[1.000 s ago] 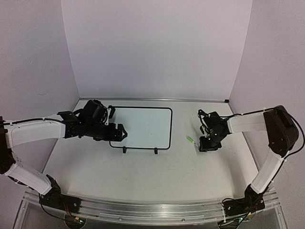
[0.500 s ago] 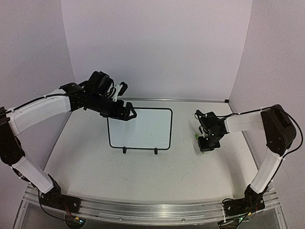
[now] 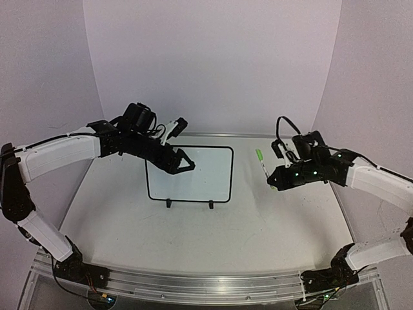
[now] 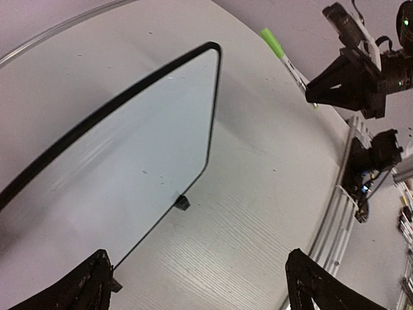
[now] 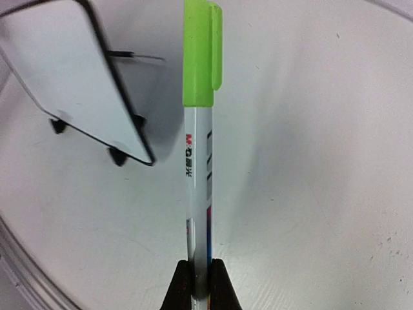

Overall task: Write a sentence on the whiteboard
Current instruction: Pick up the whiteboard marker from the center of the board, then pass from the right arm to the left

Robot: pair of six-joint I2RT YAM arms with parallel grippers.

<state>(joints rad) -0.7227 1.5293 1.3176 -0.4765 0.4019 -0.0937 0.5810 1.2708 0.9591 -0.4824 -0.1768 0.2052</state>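
- Top external view: the whiteboard sits on the table between the two arms, its face plain white.
- Over the whiteboard's far left corner hangs the left gripper, jaws spread wide and grasping nothing.
- Right of the whiteboard and apart from it is a marker, white barrel with a green cap.
- Just right of the whiteboard, the right gripper is clenched on the marker's barrel end, with the cap pointing away from the fingers.
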